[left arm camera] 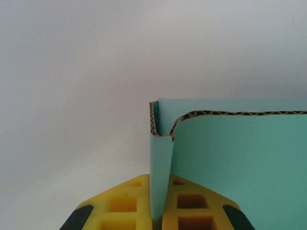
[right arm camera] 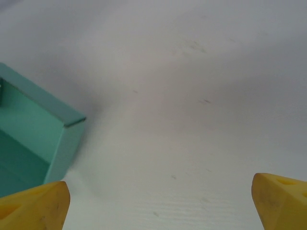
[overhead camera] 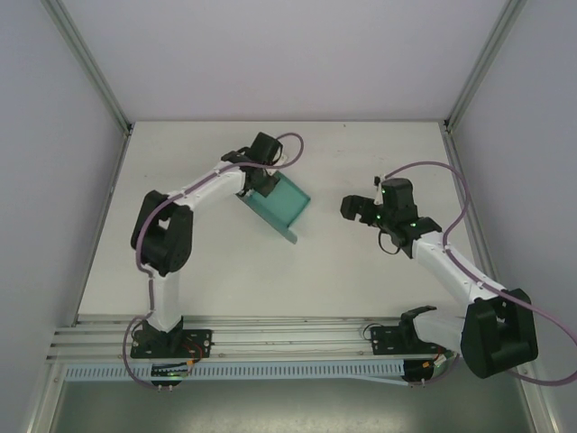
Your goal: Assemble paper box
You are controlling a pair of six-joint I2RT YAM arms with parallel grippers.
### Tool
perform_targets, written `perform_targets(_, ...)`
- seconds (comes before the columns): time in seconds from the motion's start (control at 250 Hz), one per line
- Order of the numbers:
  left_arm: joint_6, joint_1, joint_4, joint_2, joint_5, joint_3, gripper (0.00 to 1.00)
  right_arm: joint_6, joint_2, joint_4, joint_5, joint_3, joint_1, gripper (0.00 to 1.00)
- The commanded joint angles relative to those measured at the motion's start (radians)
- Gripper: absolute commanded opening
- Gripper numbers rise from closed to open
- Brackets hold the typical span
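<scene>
Tabletop (overhead camera: 225, 271) layout: clamping one upright wall of paper box (overhead camera: 278, 206) in closed left tool (left arm camera: 160, 191), holding right tool (right arm camera: 158, 191) wide open, empty, nearby.

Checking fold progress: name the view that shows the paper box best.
Top external: the whole paper box is in frame, with the left hand gripping its far-left side. Left wrist gives a close-up of one wall pinched between the yellow fingers; right wrist catches one corner at its left edge.
</scene>
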State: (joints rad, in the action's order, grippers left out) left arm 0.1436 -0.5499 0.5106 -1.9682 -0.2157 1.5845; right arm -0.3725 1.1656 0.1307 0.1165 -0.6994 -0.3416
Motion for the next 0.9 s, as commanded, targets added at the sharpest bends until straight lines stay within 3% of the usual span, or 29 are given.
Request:
perform_targets(0.0,-0.11,-0.032,-0.182,0.105,-0.102,-0.062,0.0,-0.08,0.073,-0.161,0.033,-0.05,-0.081,0.97)
perform_targets(0.168,-0.127,-0.075,-0.281,0.163,-0.204,-0.116,0.0,-0.133,0.251,-0.188,-0.115,-0.204,-0.176,0.94)
perform_targets(0.352,-0.184,-0.091,-0.286,0.172,-0.308,-0.119,0.0,-0.13,0.402,-0.171,-0.234,-0.368,-0.234,0.81)
perform_targets(0.48,-0.231,-0.095,-0.285,0.173,-0.326,-0.113,0.0,-0.125,0.474,-0.076,-0.364,-0.464,-0.273,0.62)
perform_targets(0.648,-0.258,-0.096,-0.279,0.17,-0.331,-0.103,0.0,-0.17,0.523,0.0,-0.502,-0.498,-0.309,0.59)
perform_targets(0.895,-0.267,-0.096,-0.285,0.184,-0.286,-0.119,0.0,-0.163,0.601,-0.099,-0.521,-0.54,-0.306,0.44)
